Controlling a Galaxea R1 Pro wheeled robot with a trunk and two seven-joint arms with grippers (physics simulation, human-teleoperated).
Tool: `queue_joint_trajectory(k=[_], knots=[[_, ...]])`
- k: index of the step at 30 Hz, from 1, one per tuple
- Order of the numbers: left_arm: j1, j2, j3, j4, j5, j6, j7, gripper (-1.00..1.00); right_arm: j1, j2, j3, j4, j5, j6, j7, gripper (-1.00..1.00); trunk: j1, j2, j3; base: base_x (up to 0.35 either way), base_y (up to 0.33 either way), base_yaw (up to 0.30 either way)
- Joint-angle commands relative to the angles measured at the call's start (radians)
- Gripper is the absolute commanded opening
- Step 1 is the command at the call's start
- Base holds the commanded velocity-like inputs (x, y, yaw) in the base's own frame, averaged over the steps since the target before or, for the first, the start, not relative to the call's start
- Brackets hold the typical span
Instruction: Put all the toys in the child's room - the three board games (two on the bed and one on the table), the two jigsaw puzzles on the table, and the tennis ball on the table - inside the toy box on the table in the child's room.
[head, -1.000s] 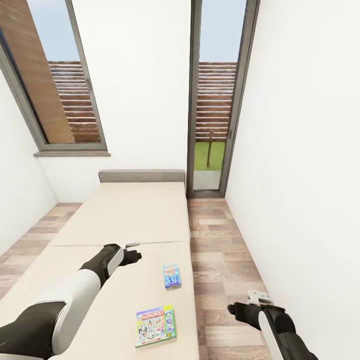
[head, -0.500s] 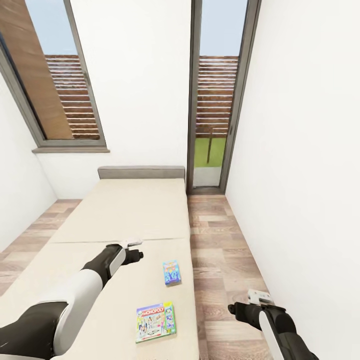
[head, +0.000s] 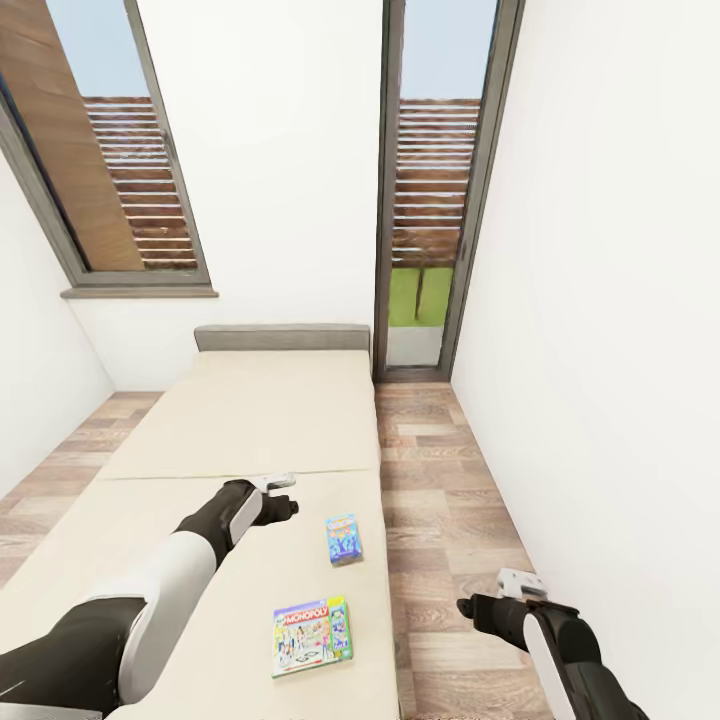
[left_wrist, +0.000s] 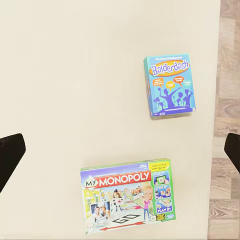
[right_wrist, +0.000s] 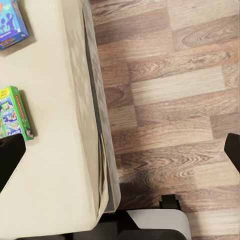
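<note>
Two board games are seen lying flat on the near section of the bed (head: 250, 420), near its right edge, so the task is judged to be at an early stage: neither box is yet picked up, and a desk and a toy box are not seen from here. The light blue board game (head: 343, 538) with an orange oval logo is set farther along the mattress; the green-bordered Monopoly box (head: 311, 636) is nearer, just beside the edge. The two are apart and untouched.

The left end effector (head: 285, 497) is held over the mattress, left of the blue box and clear of it. In the left wrist view its dark fingertips (left_wrist: 11, 155) are spread wide at the frame's sides, so it is released and empty. The right end effector (head: 478, 606) is held over the wood-plank floor (head: 440, 480) beside the bed, likewise spread and grasping nothing.

The boxes are thin, rigid rectangles with glossy printed lids. The mattress is plain beige and matte, split by a seam, with a low grey headboard (head: 282, 337) at the far end. The floor is made of grained brown planks.
</note>
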Motion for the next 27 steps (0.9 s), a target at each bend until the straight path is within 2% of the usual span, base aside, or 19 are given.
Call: queue_joint_trajectory(k=[1,6,13,17,25,27], knots=[[-0.004,-0.001,0.005,-0.002,0.011,0.009,0.007,1.00,0.000,0.001,-0.004,-0.017,-0.008,0.010,-0.002,1.00,0.001,-0.002,-0.004,0.000,0.000,0.000],[-0.026,-0.002,0.006,-0.002,0.011,0.029,0.008,1.00,0.002,0.001,-0.035,-0.094,-0.032,0.050,0.001,1.00,0.001,-0.002,-0.012,0.000,0.000,0.000],[-0.041,-0.002,0.007,-0.003,0.012,0.046,0.009,1.00,0.002,0.000,-0.056,-0.126,-0.084,0.070,0.035,1.00,0.001,-0.002,-0.023,0.000,0.000,0.000],[-0.047,-0.003,0.007,-0.003,0.012,0.051,0.009,1.00,0.002,-0.005,-0.064,-0.133,-0.109,0.075,0.103,1.00,0.001,-0.002,-0.030,0.000,0.000,0.000],[-0.049,-0.003,0.007,-0.003,0.014,0.053,0.010,1.00,0.001,-0.027,-0.069,-0.135,-0.119,0.076,0.241,1.00,0.001,-0.002,-0.043,0.000,0.000,0.000],[-0.049,-0.003,0.007,-0.003,0.014,0.053,0.010,1.00,0.001,-0.029,-0.069,-0.135,-0.120,0.076,0.256,1.00,0.001,-0.002,-0.046,0.000,0.000,0.000]])
